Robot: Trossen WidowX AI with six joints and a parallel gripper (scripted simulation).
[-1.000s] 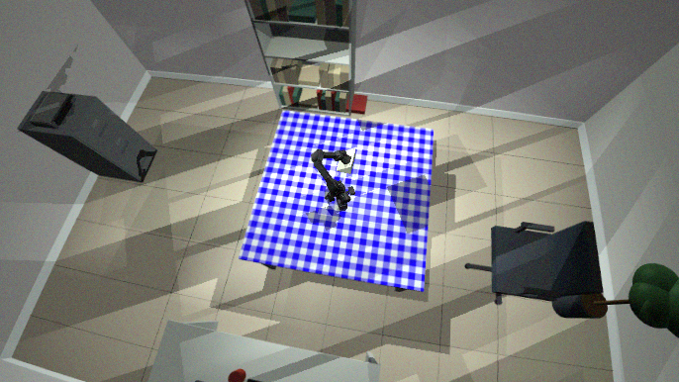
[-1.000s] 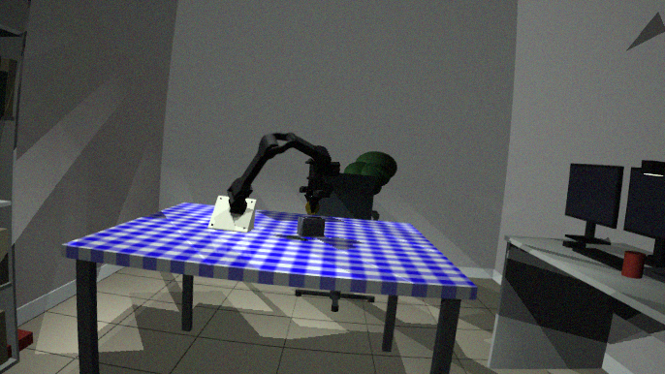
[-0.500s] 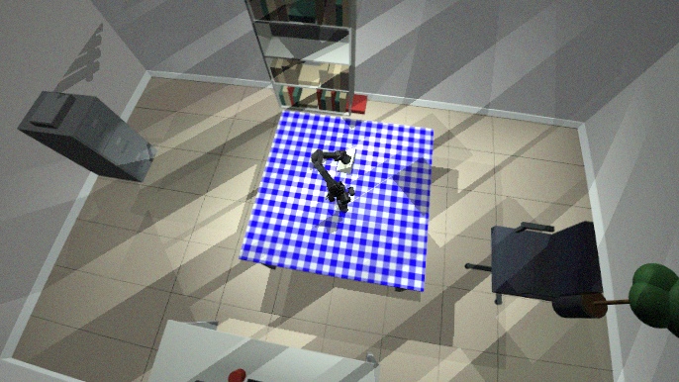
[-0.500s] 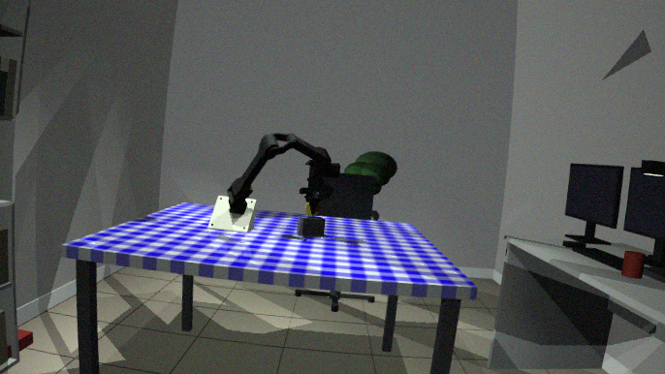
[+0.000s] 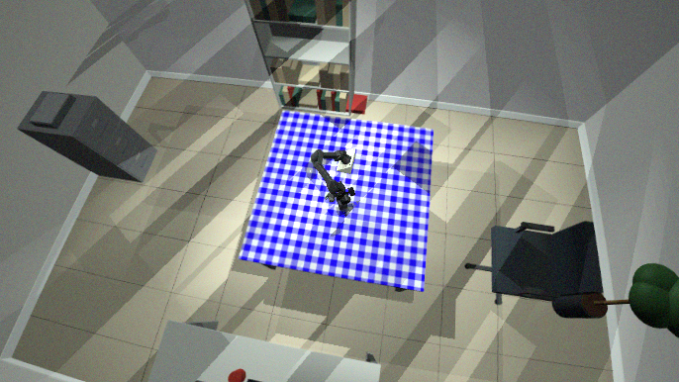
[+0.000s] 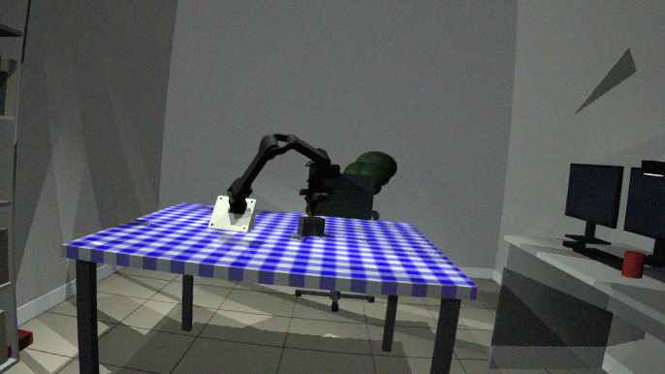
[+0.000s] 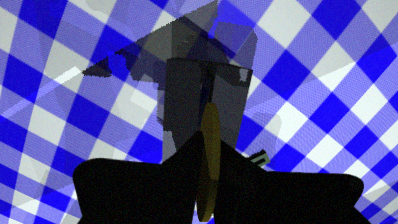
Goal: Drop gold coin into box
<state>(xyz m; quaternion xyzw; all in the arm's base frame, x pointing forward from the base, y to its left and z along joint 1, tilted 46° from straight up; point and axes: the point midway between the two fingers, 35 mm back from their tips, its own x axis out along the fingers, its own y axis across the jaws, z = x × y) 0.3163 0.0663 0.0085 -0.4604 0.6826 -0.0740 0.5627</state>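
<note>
Wrist view, nearest first: the gripper [image 7: 207,165] fills the bottom of the frame, its two black fingers pressed together on the gold coin [image 7: 210,145]. The coin is held on edge, seen nearly edge-on as a thin upright sliver between the pads, its upper part sticking out past the fingertips.

Just beyond the coin sits the grey box [image 7: 206,100], directly below the gripper. A narrow dark slot [image 7: 206,82] runs along its lid, roughly in line with the coin's edge. The coin looks apart from the lid; how far above it cannot be told. A small greenish piece [image 7: 260,159] peeks out by the right finger, too little showing to name it.

Under everything lies the blue-and-white checked tablecloth [image 7: 320,100], crossed by grey shadows.

Exterior view: the coin [image 6: 308,209] shows as a small yellow spot under the gripper [image 6: 312,203], hanging above the box [image 6: 310,226], which rests on the table [image 6: 339,262]. The black arm [image 6: 271,155] arches up from a white base plate [image 6: 218,223] and bends down over the box.

Farther back: a dark chair [image 6: 356,196] behind the table, a green plant [image 6: 373,167] beyond it, monitors [image 6: 593,196] and a red cup [image 6: 633,264] on a desk to the side.

Top view: a bookshelf [image 5: 352,59] stands past the table's far edge.
</note>
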